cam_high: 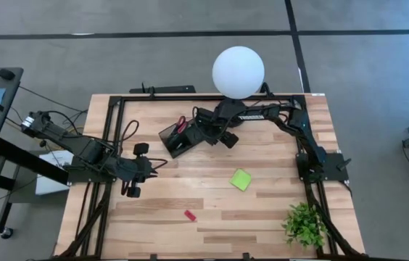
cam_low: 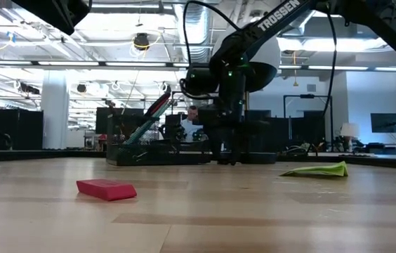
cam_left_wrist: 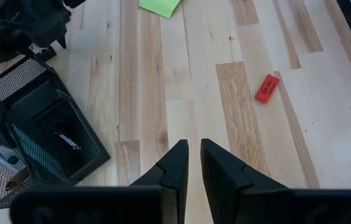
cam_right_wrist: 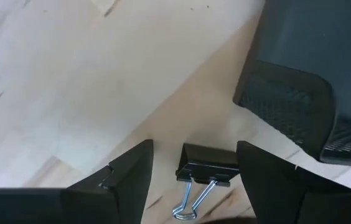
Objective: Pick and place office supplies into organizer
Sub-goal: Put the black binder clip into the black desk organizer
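Going for the binder clip now

My right gripper is hanging spread wide around it, clip lying on the table at the organizer's 3 o'clock — looks light, stiff, slippery metal, so I'm planning on pinching the black body, not those wire handles.

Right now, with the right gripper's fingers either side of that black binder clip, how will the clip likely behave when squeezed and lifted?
The binder clip looks small, rigid and probably light, so the open right gripper should lift it easily. Its smooth folded body may slip or twist between the fingers. Its wire handles point toward the camera and could swing. It lies flat beside the organizer, so rolling seems unlikely.
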